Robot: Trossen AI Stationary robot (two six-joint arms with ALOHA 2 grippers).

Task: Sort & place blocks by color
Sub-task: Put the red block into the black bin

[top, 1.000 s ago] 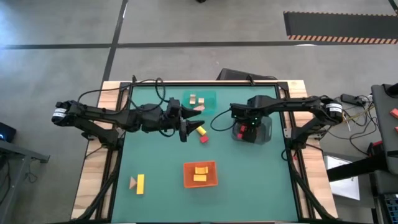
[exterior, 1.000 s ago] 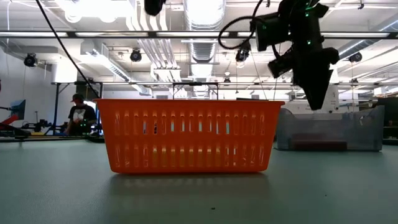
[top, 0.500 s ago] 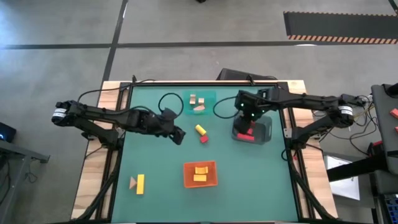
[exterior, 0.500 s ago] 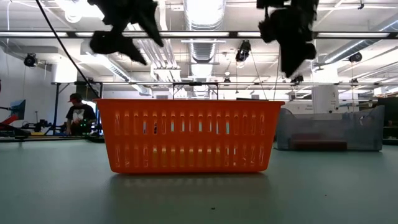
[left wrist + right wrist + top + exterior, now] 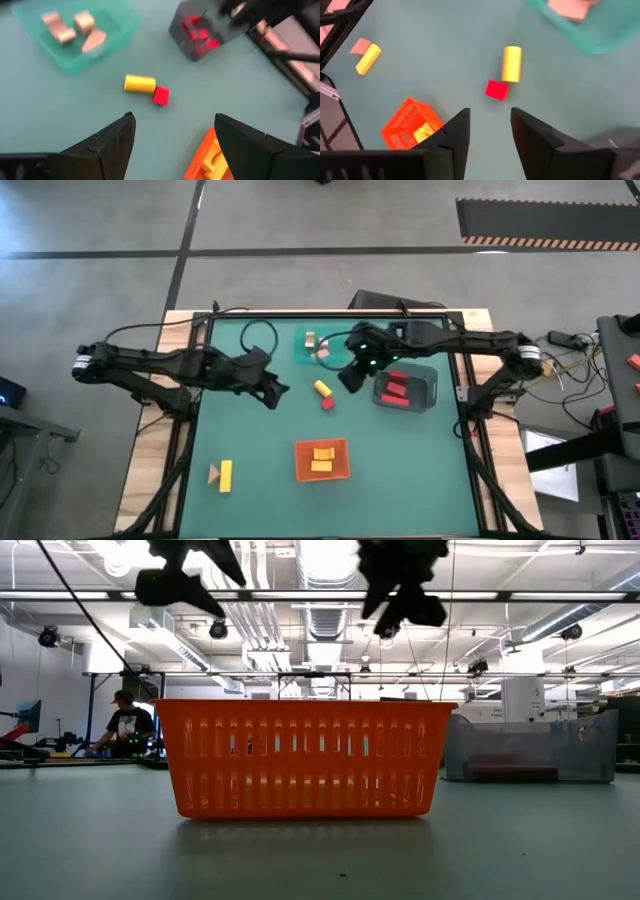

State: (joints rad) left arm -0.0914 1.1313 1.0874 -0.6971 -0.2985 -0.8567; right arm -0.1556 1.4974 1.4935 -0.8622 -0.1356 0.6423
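A yellow cylinder point(image 5: 321, 388) and a red cube point(image 5: 327, 403) lie side by side on the green mat, mid-table. My left gripper point(image 5: 175, 135) is open and hovers to their left point(image 5: 275, 390). My right gripper point(image 5: 490, 125) is open too and hangs just to their right point(image 5: 350, 375). Both blocks show ahead of the fingers in each wrist view: yellow cylinder point(image 5: 139, 83) point(image 5: 511, 63), red cube point(image 5: 161, 95) point(image 5: 496, 90). A yellow bar point(image 5: 226, 475) and a tan wedge point(image 5: 213, 473) lie near the table's near left corner.
The teal tray point(image 5: 335, 338) at the far side holds tan pieces. The grey tray point(image 5: 428, 392) on the right holds red blocks. The orange tray point(image 5: 322, 445) near the front holds yellow ones. Both arms reach in from the sides, high above the mat point(image 5: 180, 585) point(image 5: 400, 590).
My right gripper has swung from above the grey tray toward the table's left, ending beside the yellow cylinder and red cube. My left gripper has drawn back from the teal tray toward the table's left. The loose blocks on the mat have stayed put.
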